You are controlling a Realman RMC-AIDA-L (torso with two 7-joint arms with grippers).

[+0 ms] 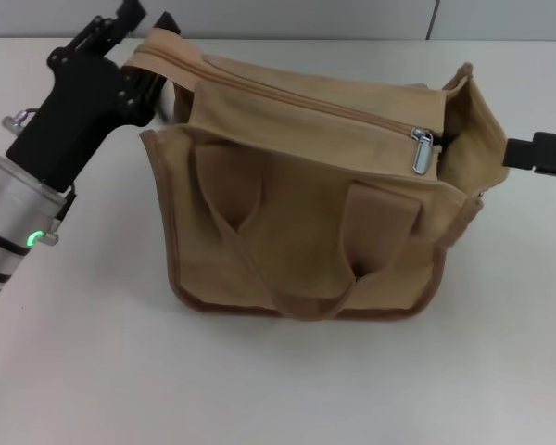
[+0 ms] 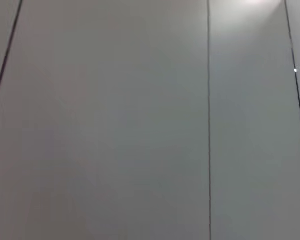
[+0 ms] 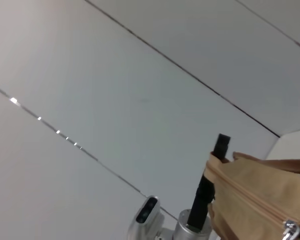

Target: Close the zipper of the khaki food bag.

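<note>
The khaki food bag (image 1: 296,222) stands on the white table, handles hanging down its front. Its zipper (image 1: 296,93) runs along the top, and the teeth are joined from the left end up to the silver slider (image 1: 423,146) near the right end, with the pull tab dangling. My left gripper (image 1: 150,26) is at the bag's back left corner, opening at the zipper strip's end. My right gripper (image 1: 519,153) is just right of the bag's right side, apart from the slider. The right wrist view shows the bag (image 3: 260,210), the slider (image 3: 290,229) and a left finger (image 3: 210,175).
The white table (image 1: 259,389) has free room in front of the bag and to both sides. A grey panelled wall (image 1: 259,14) runs behind it. The left wrist view shows only wall panels (image 2: 140,125).
</note>
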